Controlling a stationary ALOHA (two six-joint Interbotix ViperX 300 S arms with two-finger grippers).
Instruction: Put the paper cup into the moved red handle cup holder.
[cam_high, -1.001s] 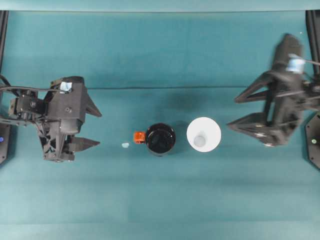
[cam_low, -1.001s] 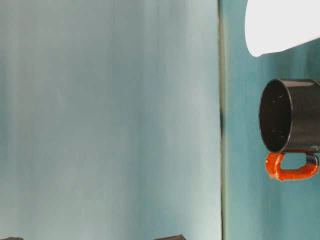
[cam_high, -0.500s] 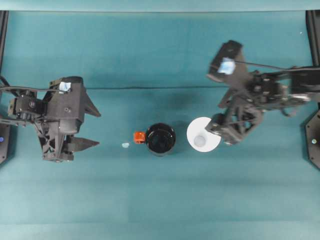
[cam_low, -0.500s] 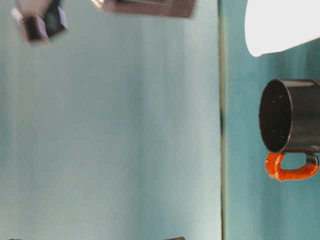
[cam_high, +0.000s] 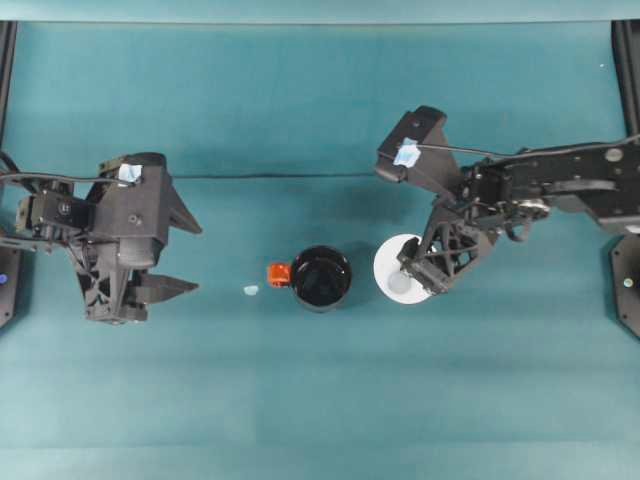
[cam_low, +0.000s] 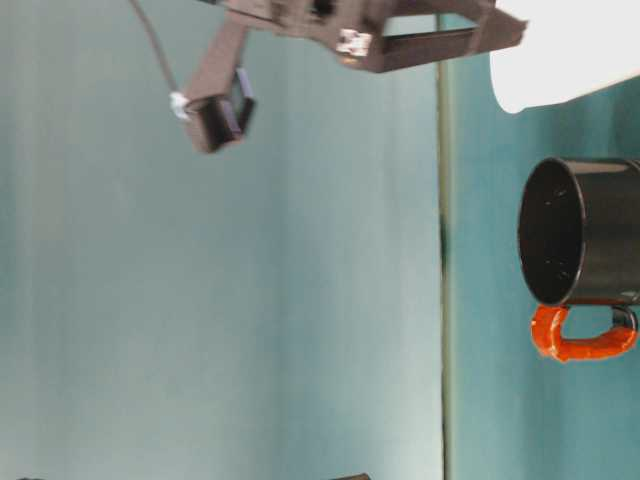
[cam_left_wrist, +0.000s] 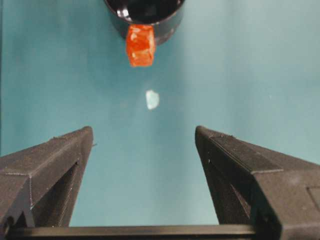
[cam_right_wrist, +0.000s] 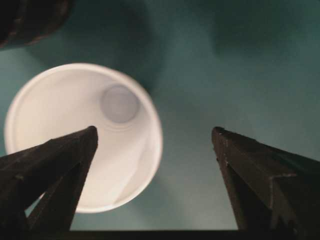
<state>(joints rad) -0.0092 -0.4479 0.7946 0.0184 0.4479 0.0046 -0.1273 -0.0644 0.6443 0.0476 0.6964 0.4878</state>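
Overhead: paper cup stands upright on the teal worktop, mouth up, just right of the red handle cup holder; a narrow strip of cloth separates them, not touching. Holder's handle points left, w/ a small pale scrap beyond it.

Right gripper is over the cup's right side, jaws apart. Right wrist cam gives what overhead hides: one finger crosses over the cup's open mouth, the other sits out over bare cloth, so the near rim lies between the jaws. Contact w/ the rim: can't tell.

Table-level view adds height: holder's black wall and orange-red handle loop seen side-on, cup beside it, right arm above.

Left gripper sits well left of the holder, jaws wide apart, nothing between them; left wrist cam shows handle and scrap ahead of its fingers.
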